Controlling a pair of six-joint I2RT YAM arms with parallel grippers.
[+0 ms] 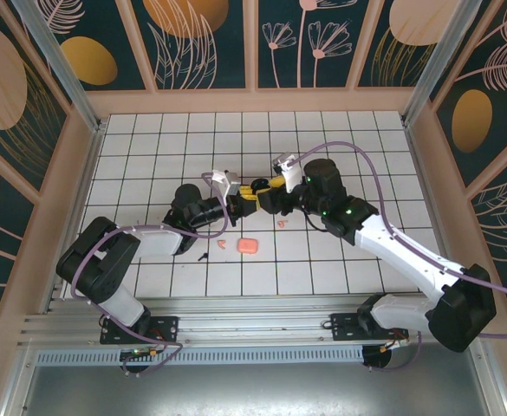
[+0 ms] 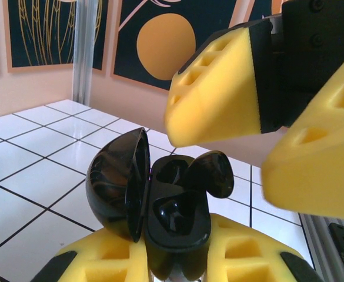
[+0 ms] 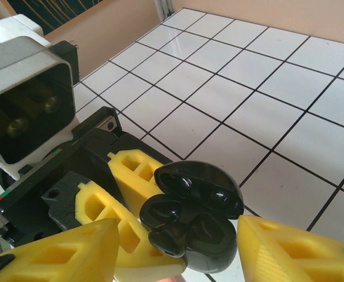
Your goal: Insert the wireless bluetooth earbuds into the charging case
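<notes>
Left wrist: earbud in case under right claw.

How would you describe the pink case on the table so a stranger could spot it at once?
Start at the white grid table, then find where the left hand meets the right hand mid-table. Just nearer the arm bases lies the pink case, a rounded block bigger than the tiny pink earbuds near it.

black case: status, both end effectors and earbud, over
Left end effector shut on black charging case, lid open. Right end effector open, at the case. Black earbud sitting in case, seating unclear. Nothing blocking.
</notes>
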